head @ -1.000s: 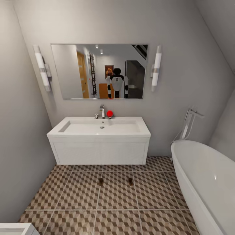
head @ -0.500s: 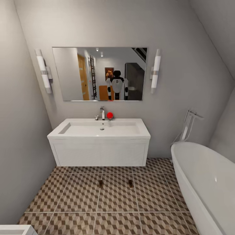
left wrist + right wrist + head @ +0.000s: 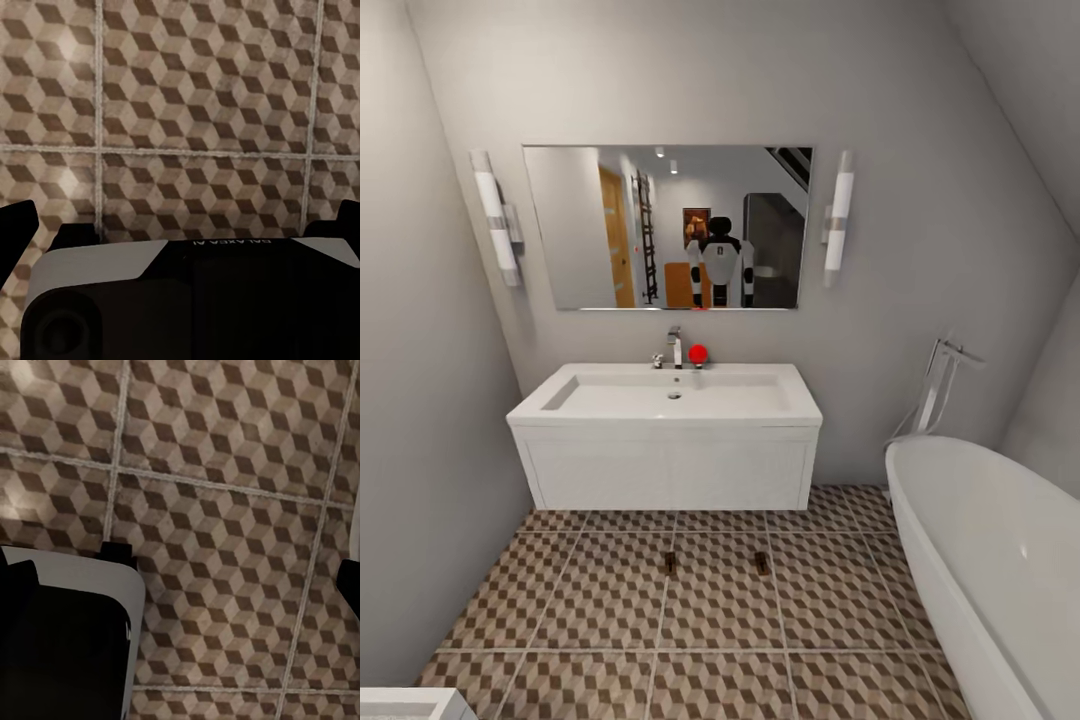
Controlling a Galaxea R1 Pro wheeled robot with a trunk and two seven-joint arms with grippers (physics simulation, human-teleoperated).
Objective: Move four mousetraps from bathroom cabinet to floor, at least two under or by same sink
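Two mousetraps (image 3: 670,563) (image 3: 761,563) lie flat on the bathroom floor (image 3: 610,600), side by side about a tile apart, just in front of the white wall-hung sink (image 3: 665,395). In the mirror (image 3: 660,225) I see my own reflection and an orange-brown cabinet (image 3: 678,283) behind me. In the left wrist view my left gripper (image 3: 184,214) hangs open over bare patterned tiles, with nothing between its fingers. My right gripper (image 3: 187,577) is also open and empty above the tiles.
A white bathtub (image 3: 990,560) fills the right side, with a standing tap (image 3: 940,385) behind it. A chrome faucet (image 3: 675,345) and a small red object (image 3: 698,353) sit on the sink. A white fixture corner (image 3: 405,702) shows at the lower left. Walls close in on both sides.
The whole picture has shifted slightly downward, so the camera moved. The two mousetraps and the sink have stayed put.
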